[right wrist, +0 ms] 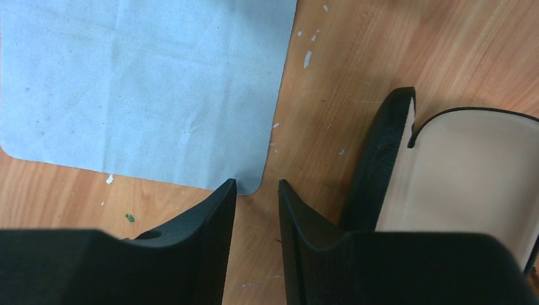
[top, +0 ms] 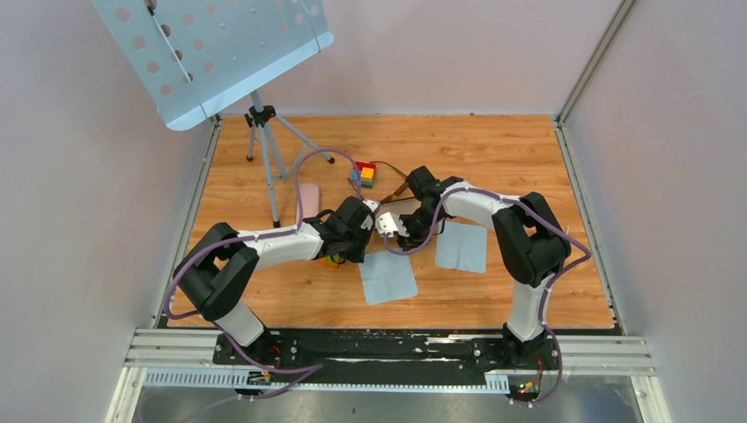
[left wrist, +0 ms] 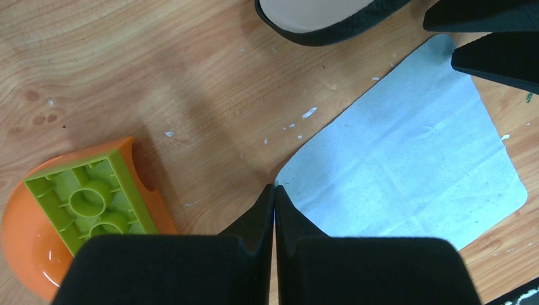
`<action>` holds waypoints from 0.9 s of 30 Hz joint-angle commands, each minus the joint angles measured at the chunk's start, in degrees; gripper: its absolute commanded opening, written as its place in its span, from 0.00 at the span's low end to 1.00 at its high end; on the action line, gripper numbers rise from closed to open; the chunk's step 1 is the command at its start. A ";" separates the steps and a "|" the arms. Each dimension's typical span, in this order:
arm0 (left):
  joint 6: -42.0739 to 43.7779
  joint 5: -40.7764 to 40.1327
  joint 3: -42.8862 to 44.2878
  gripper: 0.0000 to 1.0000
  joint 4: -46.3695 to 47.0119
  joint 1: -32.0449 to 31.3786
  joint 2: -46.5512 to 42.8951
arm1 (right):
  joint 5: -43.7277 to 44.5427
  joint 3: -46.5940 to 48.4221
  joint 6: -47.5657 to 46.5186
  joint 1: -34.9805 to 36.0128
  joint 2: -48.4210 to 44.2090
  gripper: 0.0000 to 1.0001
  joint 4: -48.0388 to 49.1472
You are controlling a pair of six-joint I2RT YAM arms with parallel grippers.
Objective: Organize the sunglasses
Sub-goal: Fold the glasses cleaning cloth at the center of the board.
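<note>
The sunglasses do not show clearly in any view; a thin brown strip (top: 401, 188) beside the right wrist may be part of them. An open black glasses case (top: 403, 208) with a beige lining lies between my two grippers and looks empty where visible (right wrist: 470, 171). My left gripper (left wrist: 274, 187) is shut on the corner of a light-blue cloth (left wrist: 407, 171). My right gripper (right wrist: 257, 184) is slightly open and empty, just in front of the case, at the corner of that cloth (right wrist: 140, 89).
A second light-blue cloth (top: 462, 247) lies under the right forearm. An orange dish holding a green brick (left wrist: 82, 203) sits by the left gripper. A pink case (top: 308, 198), coloured bricks (top: 363, 173) and a music-stand tripod (top: 264, 141) stand further back.
</note>
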 commanded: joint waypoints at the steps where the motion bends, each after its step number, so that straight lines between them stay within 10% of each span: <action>1: 0.37 -0.14 -1.23 0.00 -0.01 0.73 1.05 | 1.52 1.26 -3.31 1.34 1.66 0.34 -3.41; 27: 0.94 3.55 -1.17 0.00 1.39 0.99 0.05 | 8.26 -0.86 0.81 4.56 -1.18 0.00 -1.72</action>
